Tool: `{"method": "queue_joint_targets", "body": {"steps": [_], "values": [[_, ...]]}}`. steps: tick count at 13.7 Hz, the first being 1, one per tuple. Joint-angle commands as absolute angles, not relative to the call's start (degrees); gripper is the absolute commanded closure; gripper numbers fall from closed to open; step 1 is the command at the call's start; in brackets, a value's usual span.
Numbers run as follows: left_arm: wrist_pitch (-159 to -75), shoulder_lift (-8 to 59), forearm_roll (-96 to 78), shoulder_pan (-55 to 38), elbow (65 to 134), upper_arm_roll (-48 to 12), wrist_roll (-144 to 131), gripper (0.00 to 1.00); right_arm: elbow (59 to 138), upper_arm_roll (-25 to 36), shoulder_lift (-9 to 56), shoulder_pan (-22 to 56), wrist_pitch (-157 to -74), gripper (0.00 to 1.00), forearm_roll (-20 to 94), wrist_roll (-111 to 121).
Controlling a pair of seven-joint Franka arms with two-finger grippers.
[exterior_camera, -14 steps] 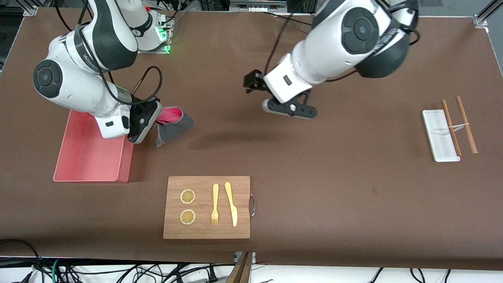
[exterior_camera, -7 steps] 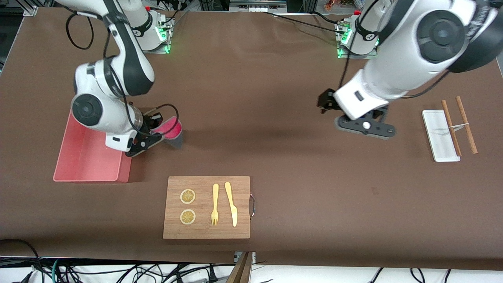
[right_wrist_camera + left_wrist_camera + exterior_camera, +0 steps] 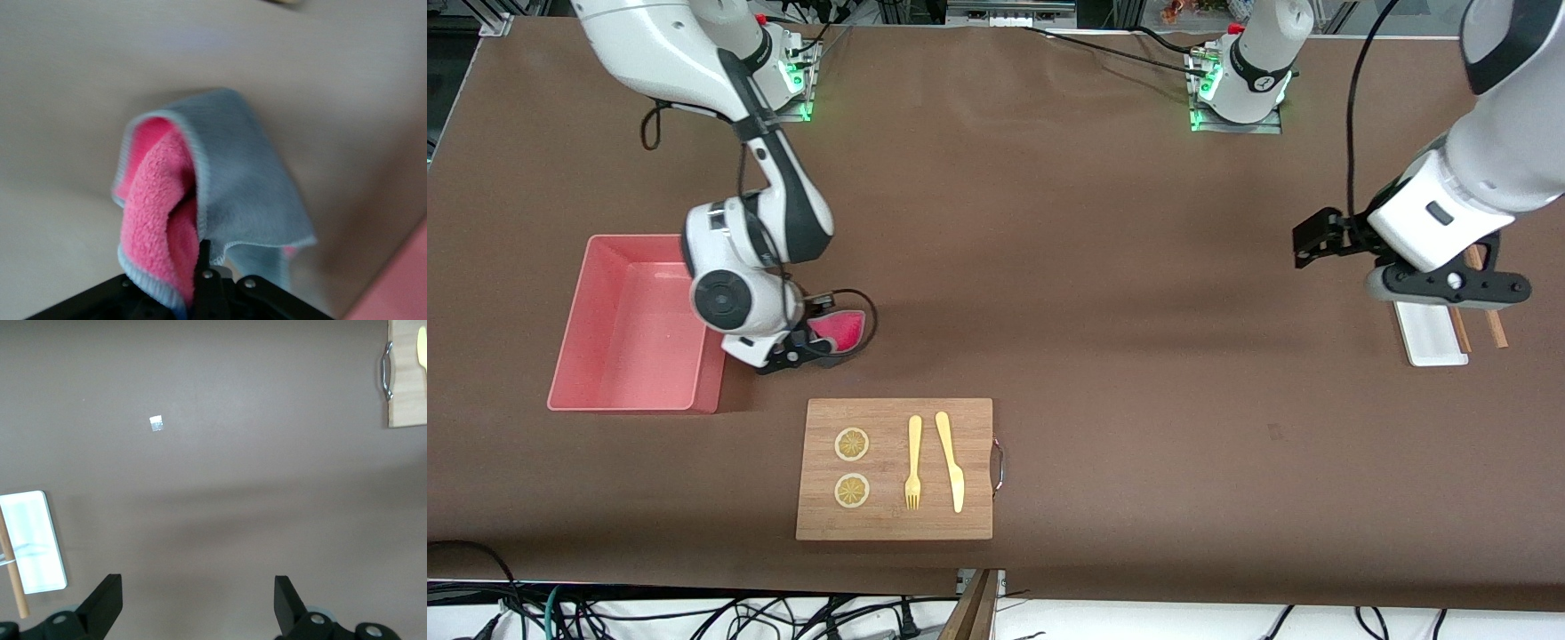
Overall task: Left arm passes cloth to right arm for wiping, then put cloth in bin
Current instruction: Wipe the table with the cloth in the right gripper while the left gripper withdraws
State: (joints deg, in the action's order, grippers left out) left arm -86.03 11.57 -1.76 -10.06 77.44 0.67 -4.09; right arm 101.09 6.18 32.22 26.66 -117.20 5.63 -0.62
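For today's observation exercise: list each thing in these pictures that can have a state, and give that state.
cloth: folded, pink face showing, held beside the bin
bin: upright, nothing in it
right gripper: jaws shut on the cloth
left gripper: jaws open, holding nothing, over the white tray
white tray: flat on the table
wooden board: flat, carrying cutlery

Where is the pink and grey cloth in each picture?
Front view: the cloth is in the shut right gripper, beside the bin.
Left wrist view: not in it.
Right wrist view: the cloth hangs from the gripper.
Shared landmark: the bin's pink corner.
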Motion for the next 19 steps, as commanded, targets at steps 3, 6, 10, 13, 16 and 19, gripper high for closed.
{"method": "queue_joint_targets", "body": {"steps": [3,6,10,13,16,19], "values": [[-96.68,0.71,-0.44,-1.5,94.29,-4.31,0.26,0.0,95.12,5.98,36.38,35.57,-118.39,1.0,12.64,-14.55],[-96.06,-1.83,-0.18,-0.88,97.72,-4.31,0.26,0.0,86.52,3.52,41.46,39.71,-118.56,1.0,15.82,-24.58],[-95.01,-1.76,0.0,-0.97,97.56,-4.48,0.53,0.0,79.72,-3.59,45.79,40.96,-126.09,1.0,15.91,-38.03],[-94.75,-1.93,1.84,-1.58,97.56,-5.01,0.53,0.0,77.61,-6.41,44.83,41.92,-125.34,1.0,16.34,-44.72],[-94.75,-1.93,1.85,-1.41,97.47,-5.36,0.7,0.0,79.35,-6.33,39.83,37.9,-118.14,1.0,20.73,-44.22],[-94.66,-1.85,1.85,-1.32,97.38,-5.27,0.88,0.0,86.63,-6.15,38.58,32.89,-116.63,1.0,21.53,-36.41]]}}
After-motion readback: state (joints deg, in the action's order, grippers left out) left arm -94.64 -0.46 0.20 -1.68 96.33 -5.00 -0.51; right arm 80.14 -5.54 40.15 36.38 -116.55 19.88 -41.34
